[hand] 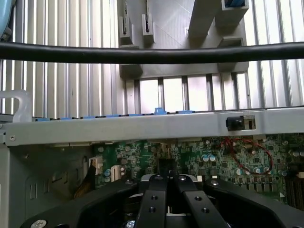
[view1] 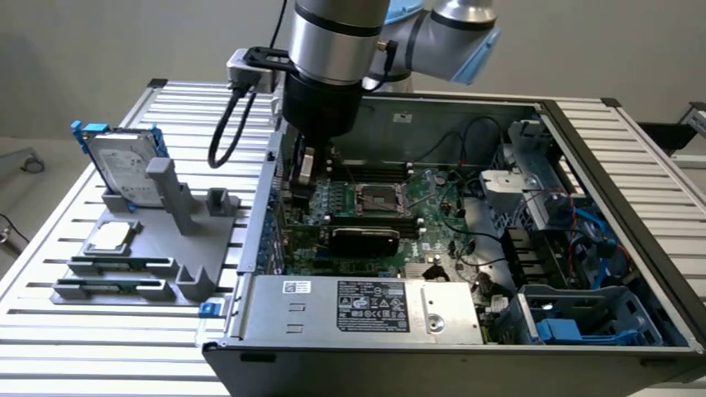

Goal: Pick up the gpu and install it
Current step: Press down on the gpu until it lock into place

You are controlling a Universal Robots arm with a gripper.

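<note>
The gpu [view1: 364, 240] stands in the open computer case [view1: 617, 190], on the motherboard [view1: 436, 207]. Its black rectangular cooler faces the exterior view, and a strip of green board shows along its lower edge. My gripper [view1: 304, 169] hangs inside the case near the wall on the exterior view's left, beyond the gpu and apart from it. In the wrist view my gripper [hand: 167, 179] is shut. Its black fingers [hand: 153, 202] meet over the green motherboard [hand: 213, 159], and I see nothing held between them.
A grey parts stand [view1: 165, 223] on the slatted table [view1: 66, 331] holds a silver hard drive with blue rails [view1: 119, 161], a square CPU chip [view1: 111, 237] and two memory sticks [view1: 116, 277]. A power supply box [view1: 364, 308] fills the case's front left in the exterior view. A black cable [hand: 142, 53] crosses the wrist view.
</note>
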